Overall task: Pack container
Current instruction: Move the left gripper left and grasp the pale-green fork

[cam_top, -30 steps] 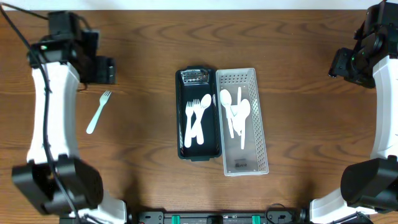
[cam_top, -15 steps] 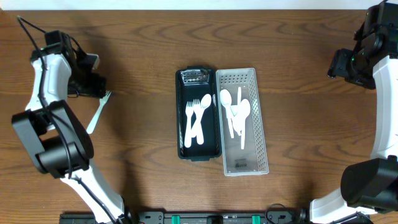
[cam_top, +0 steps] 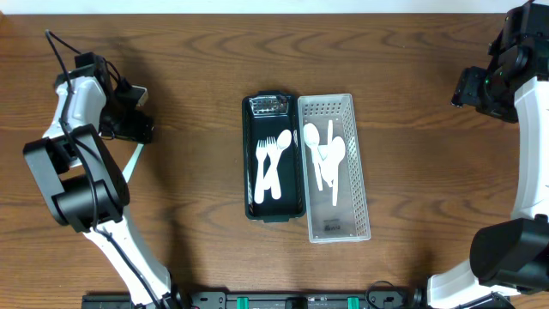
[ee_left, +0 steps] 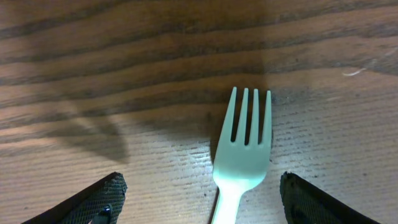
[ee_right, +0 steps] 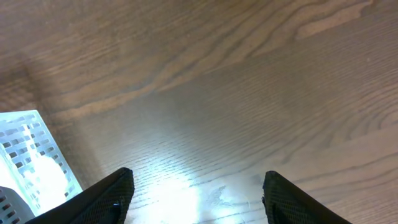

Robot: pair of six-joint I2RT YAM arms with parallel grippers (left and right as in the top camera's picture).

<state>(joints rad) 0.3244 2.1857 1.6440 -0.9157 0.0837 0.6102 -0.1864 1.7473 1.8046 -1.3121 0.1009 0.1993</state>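
A white plastic fork (ee_left: 242,149) lies on the wooden table at the left; in the overhead view only its handle (cam_top: 130,165) shows below my left gripper. My left gripper (cam_top: 137,130) is open and low over the fork's head, one finger on each side of it (ee_left: 199,199). A black container (cam_top: 252,154) in the middle holds white forks (cam_top: 270,163). A clear perforated container (cam_top: 360,202) beside it on the right holds white spoons (cam_top: 324,154). My right gripper (ee_right: 198,198) is open and empty over bare table at the far right (cam_top: 470,87).
The clear container's corner (ee_right: 28,158) shows at the left edge of the right wrist view. The table's far edge runs along the top of the overhead view. Both arm bases stand at the near edge.
My left gripper has moved down onto the fork's head, now covering the tines in the overhead view. The right arm has not moved.
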